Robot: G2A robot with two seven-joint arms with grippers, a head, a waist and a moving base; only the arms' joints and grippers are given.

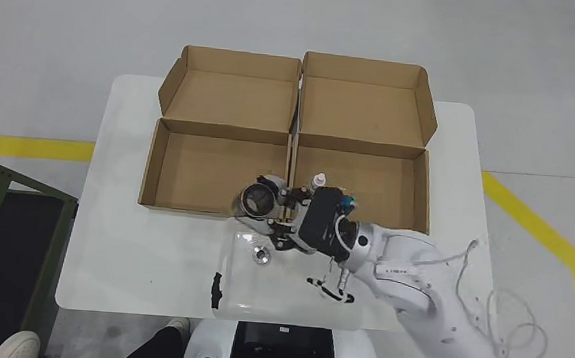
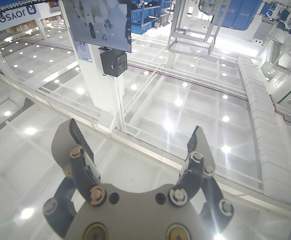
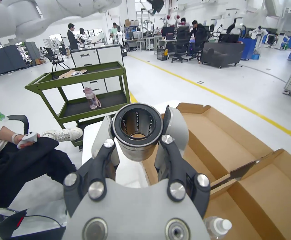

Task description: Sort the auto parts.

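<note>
Now right fingers [image 3: 176, 127] pinch bearing [image 3: 138, 138] by near edge of left box [image 1: 153, 170]; left fingers [image 2: 200, 145] spread.

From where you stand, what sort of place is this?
Probably a large industrial workshop or lab hall: yellow painted floor lines, black office chairs in the background, and an olive-green metal cart nearby.

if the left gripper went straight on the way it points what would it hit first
Nothing close: the left gripper, open and empty, points upward. The way looks free as far as the ceiling, though depth is unclear.
</note>
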